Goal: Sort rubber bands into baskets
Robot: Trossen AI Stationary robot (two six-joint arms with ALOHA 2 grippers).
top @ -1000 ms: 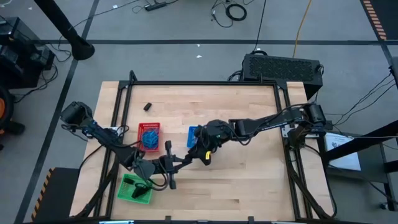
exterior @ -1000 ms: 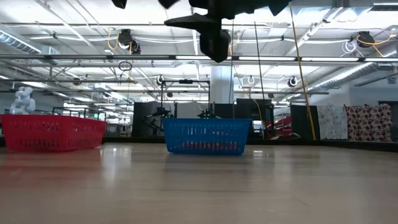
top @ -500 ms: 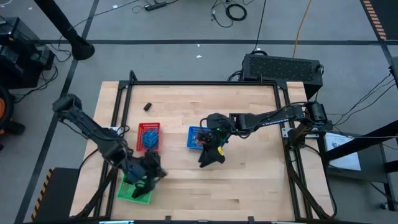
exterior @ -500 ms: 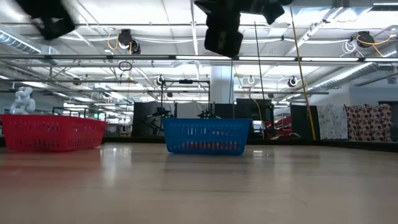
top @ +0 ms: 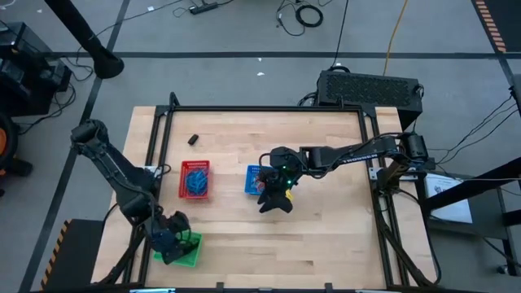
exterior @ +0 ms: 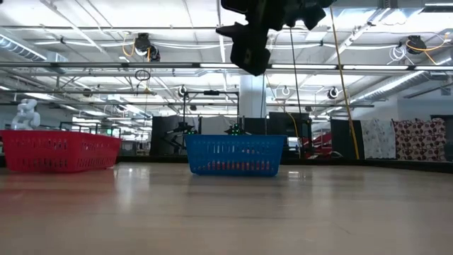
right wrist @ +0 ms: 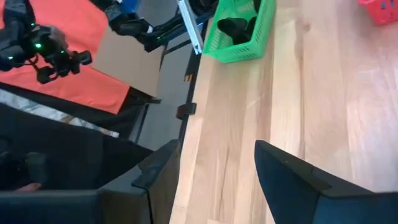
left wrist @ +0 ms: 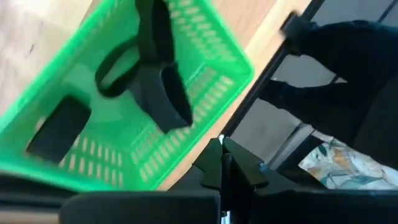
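Bands point(top: 195, 180) fill the red basket point(top: 195, 167) left of center; the blue basket point(top: 251, 179) is half hidden by the right end effector point(top: 273, 203), fingers apart. At 7 o'clock on the tabletop point(top: 326, 236), the left end effector point(top: 168, 244), fingers together, covers the green basket point(top: 189, 254), whose dark contents point(left wrist: 115, 68) are hard to identify.

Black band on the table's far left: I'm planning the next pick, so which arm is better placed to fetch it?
Probably the left. The black band lies on its side, beyond the red basket. The left gripper is shut over the green basket; the right gripper hangs open near the blue basket.
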